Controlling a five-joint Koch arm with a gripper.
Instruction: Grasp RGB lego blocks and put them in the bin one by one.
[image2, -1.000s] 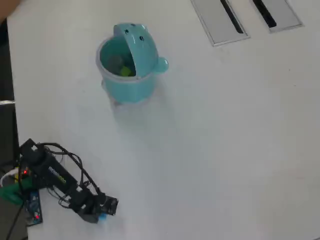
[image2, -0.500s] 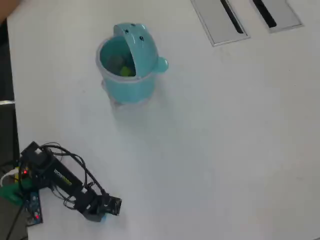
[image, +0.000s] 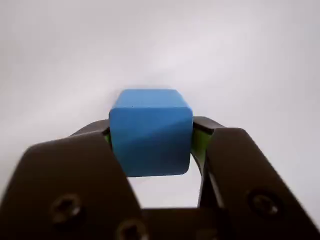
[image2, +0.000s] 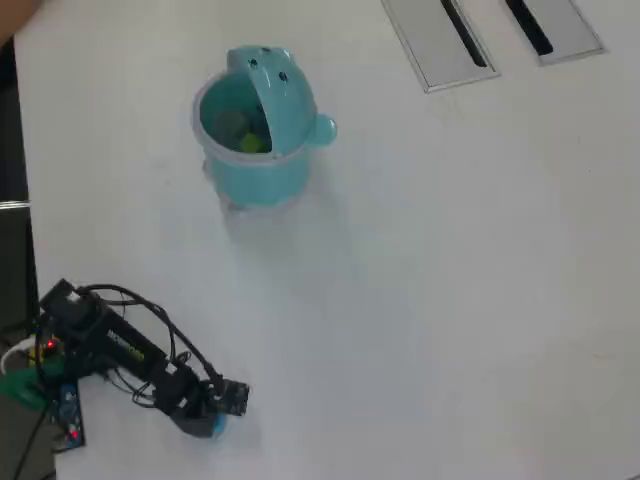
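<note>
In the wrist view a light blue lego block (image: 150, 132) fills the middle, pinched between my gripper's (image: 150, 137) two dark jaws with green pads (image: 198, 142). From overhead my gripper (image2: 218, 418) sits low at the bottom left of the white table, a sliver of the blue block (image2: 217, 427) showing under it. The teal bin (image2: 258, 128) stands far off at the upper left, lid flipped up, with a yellow-green block (image2: 252, 144) lying inside. The red block is not visible.
Two flat grey slotted panels (image2: 440, 40) lie at the table's top right. The arm's base, cables and a green clamp (image2: 30, 385) sit at the left edge. The table's dark left edge (image2: 12, 230) runs beside the arm.
The gripper end has crept a little to the right in the overhead view. The bin and its contents have not moved.
</note>
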